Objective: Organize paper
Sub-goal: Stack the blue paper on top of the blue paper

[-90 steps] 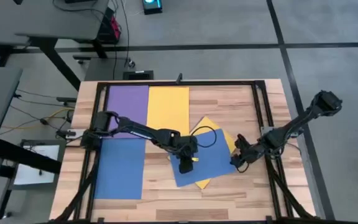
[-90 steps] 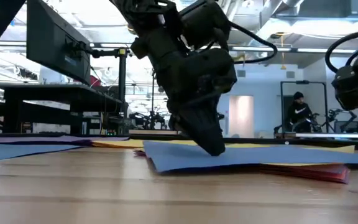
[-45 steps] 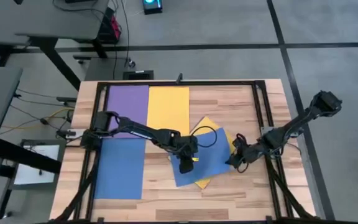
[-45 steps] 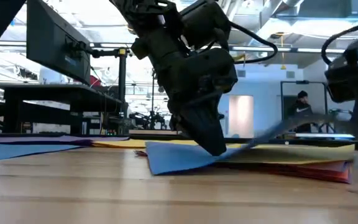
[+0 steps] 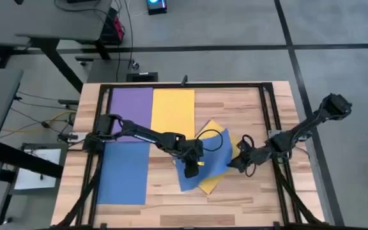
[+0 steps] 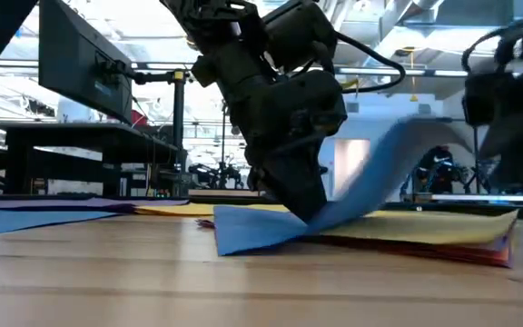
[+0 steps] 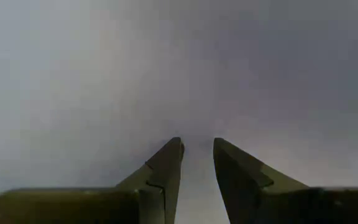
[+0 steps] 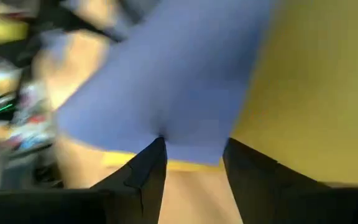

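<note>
The light wooden table (image 5: pixel 235 108), framed by black rails, carries the coloured sheets. At its far left lie a flat purple sheet of paper (image 5: pixel 131 102) and, just beside it on the right, a flat yellow sheet of paper (image 5: pixel 173 108). Near the left edge a flat blue sheet of paper (image 5: pixel 123 172) lies squarely in front of the left arm's links.

In the middle of the table sits a loose, skewed pile. Its top sheet is a second blue sheet (image 5: pixel 206 167), lying over a tilted yellow sheet (image 5: pixel 214 182); in the low view a thin red-pink edge (image 6: pixel 479 254) shows under the yellow one at the right.

The left gripper (image 5: pixel 190 169) points down onto the left part of that top blue sheet, pressing it to the table; in the low view its dark tip (image 6: pixel 309 211) meets the paper. In the left wrist view its fingers (image 7: pixel 166 168) stand a little apart, with only grey-blue blur between them.

The right gripper (image 5: pixel 237 160) is at the right edge of the same sheet, which rises in a curve (image 6: pixel 398 163) off the pile there. In the right wrist view its fingers (image 8: pixel 148 171) straddle the lifted blue corner (image 8: pixel 185 124), but whether they are clamped on it I cannot tell.
</note>
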Action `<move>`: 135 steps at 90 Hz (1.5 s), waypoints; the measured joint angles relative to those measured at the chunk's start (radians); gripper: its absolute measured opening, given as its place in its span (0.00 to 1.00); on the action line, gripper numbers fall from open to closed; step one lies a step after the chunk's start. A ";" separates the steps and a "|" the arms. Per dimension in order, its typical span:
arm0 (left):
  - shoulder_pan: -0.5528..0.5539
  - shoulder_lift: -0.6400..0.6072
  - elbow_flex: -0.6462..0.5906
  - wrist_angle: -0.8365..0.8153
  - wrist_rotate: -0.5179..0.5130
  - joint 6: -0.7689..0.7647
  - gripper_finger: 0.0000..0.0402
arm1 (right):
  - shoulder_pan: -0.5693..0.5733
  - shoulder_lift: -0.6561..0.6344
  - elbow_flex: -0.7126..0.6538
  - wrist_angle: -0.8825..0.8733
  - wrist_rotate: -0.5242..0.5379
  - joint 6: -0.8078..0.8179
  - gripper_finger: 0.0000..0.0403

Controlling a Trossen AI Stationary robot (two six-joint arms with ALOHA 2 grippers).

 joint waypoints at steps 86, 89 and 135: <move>0.000 0.000 0.000 -0.002 0.020 0.021 0.20 | -0.064 -0.001 0.001 0.350 0.012 -0.201 0.58; 0.000 0.000 0.000 -0.002 0.020 0.025 0.20 | -0.064 -0.001 0.001 0.352 -0.002 -0.197 0.58; 0.000 0.000 0.000 0.000 0.020 0.027 0.20 | -0.140 0.064 0.001 0.236 -0.100 -0.102 0.56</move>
